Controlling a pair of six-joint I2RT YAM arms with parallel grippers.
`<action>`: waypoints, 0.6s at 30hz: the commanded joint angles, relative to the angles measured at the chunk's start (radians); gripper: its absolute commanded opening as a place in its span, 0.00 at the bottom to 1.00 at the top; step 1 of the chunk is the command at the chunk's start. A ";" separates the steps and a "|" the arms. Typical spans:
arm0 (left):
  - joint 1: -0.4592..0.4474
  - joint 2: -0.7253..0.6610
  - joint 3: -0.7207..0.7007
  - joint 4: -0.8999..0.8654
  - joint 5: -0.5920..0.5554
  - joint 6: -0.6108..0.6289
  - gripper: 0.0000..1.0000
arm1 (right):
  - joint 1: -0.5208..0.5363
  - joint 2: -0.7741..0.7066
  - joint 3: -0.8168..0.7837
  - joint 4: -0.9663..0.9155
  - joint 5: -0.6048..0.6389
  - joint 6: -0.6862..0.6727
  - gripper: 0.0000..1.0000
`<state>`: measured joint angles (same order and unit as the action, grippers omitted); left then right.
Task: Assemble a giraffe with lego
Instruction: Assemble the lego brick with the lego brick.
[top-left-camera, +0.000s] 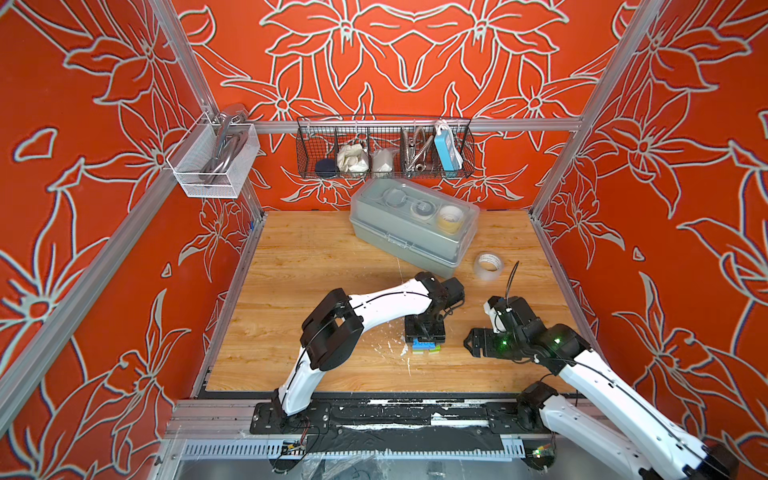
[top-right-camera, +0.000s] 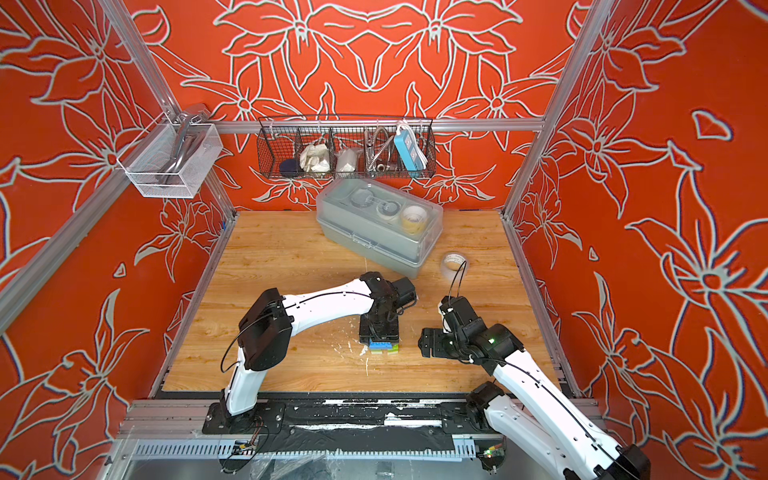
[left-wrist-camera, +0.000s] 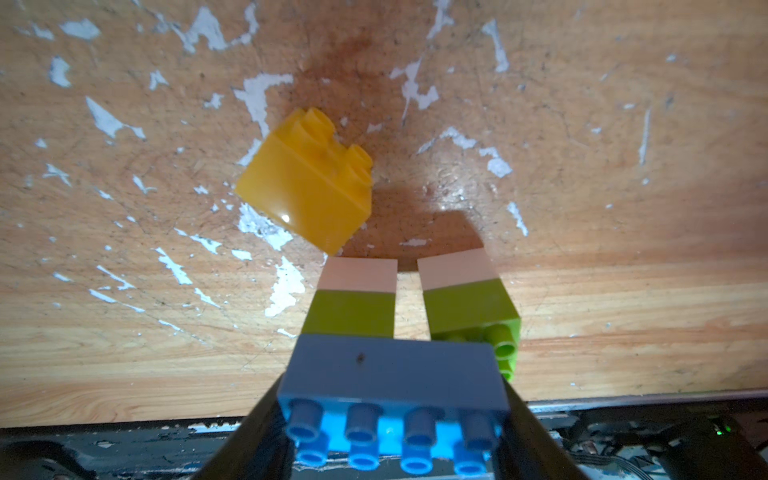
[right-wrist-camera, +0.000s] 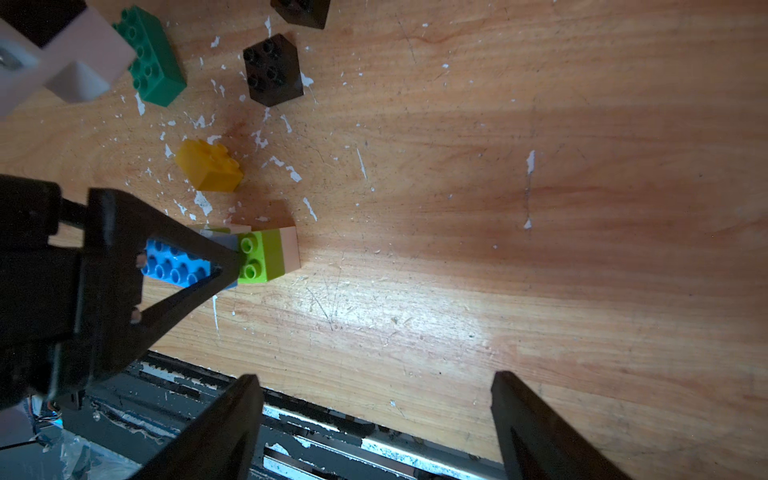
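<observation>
I hold the half-built giraffe (left-wrist-camera: 353, 311) in the left gripper (left-wrist-camera: 390, 432).
Jaws clamp its blue brick (left-wrist-camera: 390, 370); a yellow brick (left-wrist-camera: 307, 183) lies just ahead of them; my right gripper (right-wrist-camera: 374, 376) gapes empty alongside.

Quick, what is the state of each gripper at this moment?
Left gripper: closed, holding the blue brick.
Right gripper: open, holding nothing.
</observation>
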<state>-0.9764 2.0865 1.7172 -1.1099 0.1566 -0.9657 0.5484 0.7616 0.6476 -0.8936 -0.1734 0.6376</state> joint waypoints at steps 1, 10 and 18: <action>-0.004 0.028 0.021 -0.027 0.000 -0.011 0.44 | -0.006 -0.013 0.005 -0.026 0.008 -0.012 0.91; -0.005 0.060 0.056 -0.076 -0.005 -0.025 0.45 | -0.011 -0.027 0.004 -0.027 0.007 -0.015 0.91; -0.004 0.074 0.057 -0.089 0.004 -0.045 0.44 | -0.016 -0.035 0.004 -0.023 0.002 -0.016 0.91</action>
<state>-0.9764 2.1220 1.7664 -1.1500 0.1570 -0.9936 0.5385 0.7345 0.6476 -0.8978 -0.1741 0.6361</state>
